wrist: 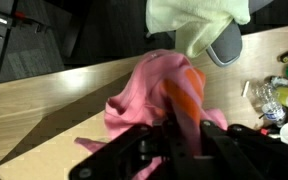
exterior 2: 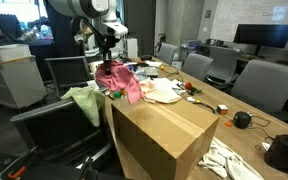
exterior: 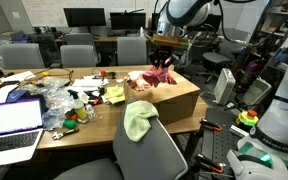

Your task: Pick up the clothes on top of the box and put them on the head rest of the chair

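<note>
A: What's hard to read from your end?

B: My fingers (wrist: 149, 148) are dark, blurred and cut off by the bottom edge of the wrist view, yet I see them clamped on the pink cloth (wrist: 144, 90).

A: And the cloth itself?

B: Crumpled, pink with an orange streak, mid-frame, its lower folds hanging above the box (exterior 2: 164, 140); a pale green cloth (wrist: 194, 20) drapes the chair (wrist: 224, 45) at the top of the frame.
</note>
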Controlling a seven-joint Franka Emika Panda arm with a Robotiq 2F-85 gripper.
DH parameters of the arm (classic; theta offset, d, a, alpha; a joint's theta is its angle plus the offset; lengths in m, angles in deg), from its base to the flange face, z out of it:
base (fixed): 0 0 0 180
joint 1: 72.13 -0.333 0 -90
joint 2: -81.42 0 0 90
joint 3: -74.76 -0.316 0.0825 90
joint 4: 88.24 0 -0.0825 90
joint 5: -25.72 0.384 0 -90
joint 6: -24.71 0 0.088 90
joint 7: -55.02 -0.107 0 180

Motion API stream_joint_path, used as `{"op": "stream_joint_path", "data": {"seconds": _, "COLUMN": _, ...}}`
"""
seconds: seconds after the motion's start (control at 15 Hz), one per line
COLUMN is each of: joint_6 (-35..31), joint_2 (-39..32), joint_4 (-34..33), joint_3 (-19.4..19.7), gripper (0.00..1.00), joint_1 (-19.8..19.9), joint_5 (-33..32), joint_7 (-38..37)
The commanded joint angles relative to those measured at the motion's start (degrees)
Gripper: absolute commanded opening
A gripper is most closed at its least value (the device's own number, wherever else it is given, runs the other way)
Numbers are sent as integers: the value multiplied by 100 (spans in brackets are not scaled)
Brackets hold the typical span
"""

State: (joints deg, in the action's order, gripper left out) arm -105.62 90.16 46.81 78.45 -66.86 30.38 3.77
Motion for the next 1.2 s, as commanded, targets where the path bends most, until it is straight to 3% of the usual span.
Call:
{"op": "stream_joint_path", "data": {"seconds": 0.0, "joint_6": 186, "joint_2": 507, "joint_4": 278, "joint_3": -201, "gripper": 4, "joint_1": -110, "joint_5": -96, "joint_7": 522}}
{"op": "stream_joint_path", "data": {"seconds": 0.6, "joint_6": 1018, "joint_2": 923, "joint_4": 232, "joint_3": -790, "gripper": 4, "joint_1": -515, "joint_5": -84, "joint_7": 1531}}
{"op": "stream_joint_path", "data": {"seconds": 1.13, "joint_6": 1191, "joint_2": 1347, "joint_4": 337, "joint_3": -1181, "gripper": 4, "joint_1": -622, "joint_5": -334, "joint_7": 1888}}
